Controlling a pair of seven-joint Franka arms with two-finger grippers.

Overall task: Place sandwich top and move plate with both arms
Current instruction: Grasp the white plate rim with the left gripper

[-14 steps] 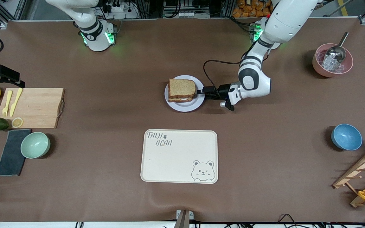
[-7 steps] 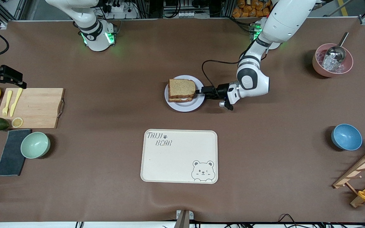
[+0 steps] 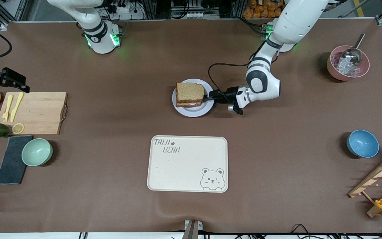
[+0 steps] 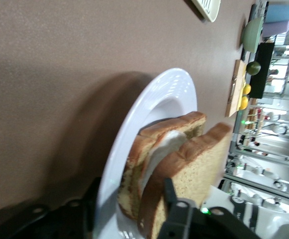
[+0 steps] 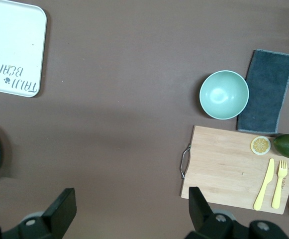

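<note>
The sandwich top (image 3: 190,92), a brown bread slice, lies on the egg slice on the pale plate (image 3: 193,112) at the table's middle. My left gripper (image 3: 207,96) is low at the plate's rim on the left arm's side. In the left wrist view the left gripper (image 4: 132,209) is open. One of its fingers (image 4: 90,211) is under the plate (image 4: 156,97) and the other is over the sandwich top (image 4: 196,167). My right gripper (image 3: 15,83) hangs open and empty over the right arm's end of the table. It also shows in the right wrist view (image 5: 130,206).
The cream bear tray (image 3: 187,163) lies nearer the camera than the plate. A cutting board (image 3: 33,113) with yellow cutlery, lemons, an avocado, a green bowl (image 3: 37,151) and a dark cloth are at the right arm's end. A pink bowl (image 3: 348,63), a blue bowl (image 3: 362,143) and a rack are at the left arm's end.
The left gripper has crept toward the plate and now reaches over its rim. The right gripper has drifted slightly toward the cutting board.
</note>
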